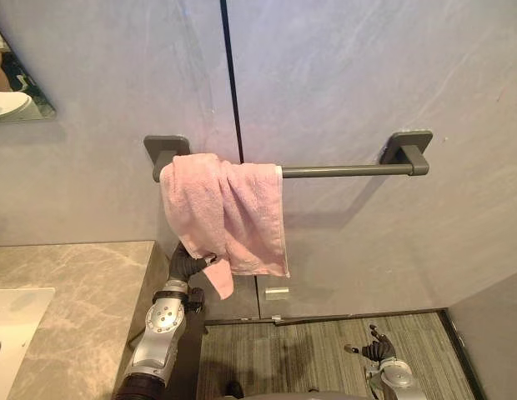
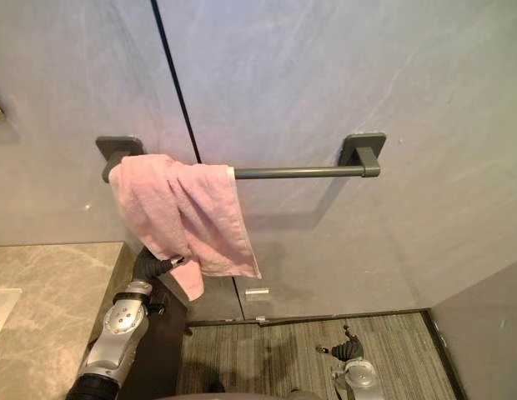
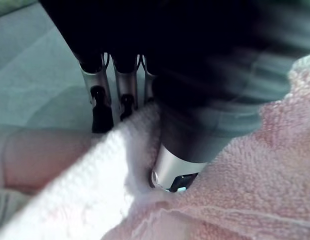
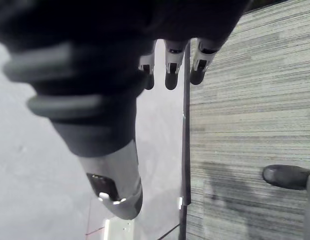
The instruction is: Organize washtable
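The left arm reaches straight up beside the counter edge, and its left hand (image 1: 189,262) is buried in the lower hem of the pink towel (image 1: 229,212). From close by, a fold of the cloth runs between the fingers (image 3: 101,95) and the thumb (image 3: 177,167), which press on it from opposite sides and pinch it. The right hand (image 1: 377,350) hangs low on the other side, just above the floor, with its fingers loose and a little apart and nothing in them. The towel is draped over the left end of the dark grey towel bar (image 1: 346,171). It is bunched and creased, one corner dangles lower than the rest, and the right stretch of the bar is bare. A white basin (image 1: 17,321) is sunk into the beige marble counter (image 1: 83,292) at the left, though I cannot tell what lies in it. Behind everything stands a pale grey wall (image 1: 367,75) split by a thin dark vertical seam, with the corner of a mirror (image 1: 17,92) up on the left. Below is a grey striped floor (image 1: 308,354).
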